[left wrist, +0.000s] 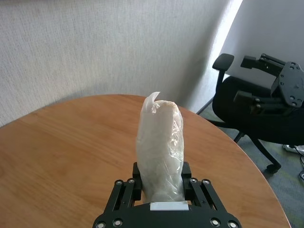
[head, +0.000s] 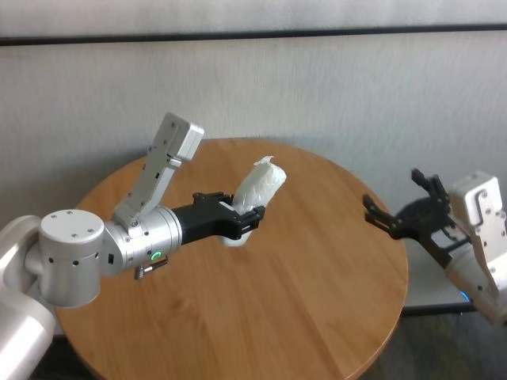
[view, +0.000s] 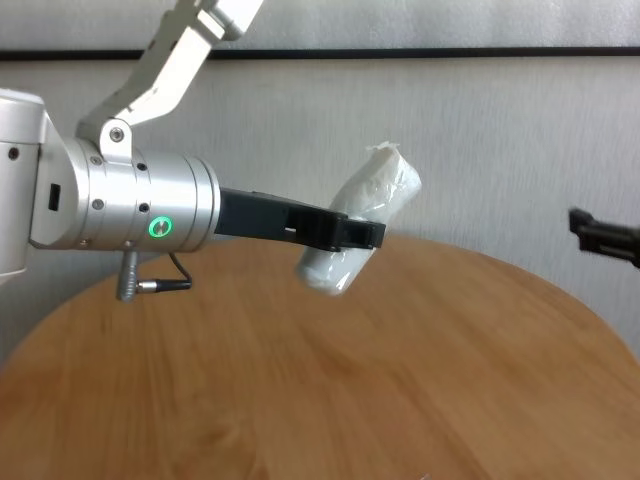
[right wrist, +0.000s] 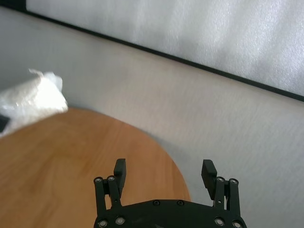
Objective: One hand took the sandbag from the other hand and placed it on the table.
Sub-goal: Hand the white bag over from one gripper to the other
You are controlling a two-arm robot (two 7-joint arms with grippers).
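1. One sandbag [head: 257, 194] is clamped low down between the fingers of the left gripper [head: 244, 219], the one with the green light, and held in the air above the table [head: 317, 301], its pinched end up and tilted away.
2. The right gripper [head: 400, 210] hovers beside the table's right edge, well apart from the sandbag, its fingers [right wrist: 120, 170] spread wide and holding nothing.

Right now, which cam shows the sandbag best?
Left wrist view: the sandbag fills the centre, clamped upright in the left gripper. Head and chest show it side-on above the table; right wrist catches only one end, and the right gripper is open.
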